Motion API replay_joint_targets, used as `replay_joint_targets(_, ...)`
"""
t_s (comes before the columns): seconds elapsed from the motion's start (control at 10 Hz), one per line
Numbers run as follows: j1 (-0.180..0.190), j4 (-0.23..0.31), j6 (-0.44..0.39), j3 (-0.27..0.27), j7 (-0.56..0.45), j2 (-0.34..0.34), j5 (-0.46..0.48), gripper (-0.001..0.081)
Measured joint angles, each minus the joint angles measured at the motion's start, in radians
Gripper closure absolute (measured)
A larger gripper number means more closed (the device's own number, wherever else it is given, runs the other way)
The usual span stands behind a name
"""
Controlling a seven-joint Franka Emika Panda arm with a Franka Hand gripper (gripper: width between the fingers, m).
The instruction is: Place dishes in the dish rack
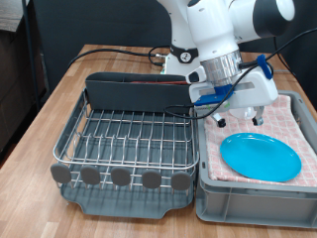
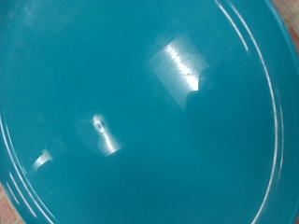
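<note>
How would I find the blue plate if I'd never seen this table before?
Look at the grey bin lined with pink checkered cloth, on the exterior view's right of the wire dish rack. The blue plate lies flat on that cloth, just below the robot's pincer. It is the only round, bright-blue thing there.

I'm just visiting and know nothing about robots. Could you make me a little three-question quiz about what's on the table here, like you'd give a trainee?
1. True or false: the blue plate already stands in the dish rack.
2. What does the plate lie on?
A. bare wood
B. pink checkered cloth in the grey bin
C. the rack's wires
3. Fill in: the gripper hovers just above the ____.

Key:
1. False. It lies flat in the bin at the exterior view's right, and no dish shows on the rack's wires.
2. B.
3. Plate. The wrist view is filled by its blue surface.
</note>
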Motion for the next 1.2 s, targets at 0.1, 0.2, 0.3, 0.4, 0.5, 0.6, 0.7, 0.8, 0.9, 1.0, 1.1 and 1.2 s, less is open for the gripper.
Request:
replay_joint_targets(0.1, 0.000, 0.004, 0.001, 0.000, -0.006, 0.008, 0.006, 0.0004)
replay_joint_targets(0.2, 0.000, 0.007, 0.002, 0.000, -0.015, 0.016, 0.016, 0.0004)
replay_joint_targets(0.3, 0.000, 0.009, 0.006, 0.001, -0.019, 0.024, 0.021, 0.0004)
replay_joint_targets(0.4, 0.000, 0.009, 0.013, 0.001, -0.019, 0.031, 0.025, 0.0004)
replay_joint_targets(0.5, 0.000, 0.011, 0.019, 0.003, -0.029, 0.038, 0.038, 0.0004)
replay_joint_targets(0.6, 0.000, 0.013, 0.019, 0.004, -0.038, 0.045, 0.047, 0.0004)
replay_joint_targets(0.7, 0.000, 0.017, 0.019, 0.005, -0.049, 0.052, 0.056, 0.0004)
replay_joint_targets(0.8, 0.000, 0.021, 0.019, 0.005, -0.054, 0.059, 0.057, 0.0004)
replay_joint_targets(0.9, 0.000, 0.028, 0.019, 0.006, -0.054, 0.068, 0.057, 0.0004)
replay_joint_targets(1.0, 0.000, 0.035, 0.019, 0.006, -0.053, 0.074, 0.054, 0.0004)
replay_joint_targets(1.1, 0.001, 0.041, 0.018, 0.006, -0.049, 0.079, 0.048, 0.0004)
replay_joint_targets(1.2, 0.001, 0.048, 0.018, 0.006, -0.044, 0.084, 0.041, 0.0004)
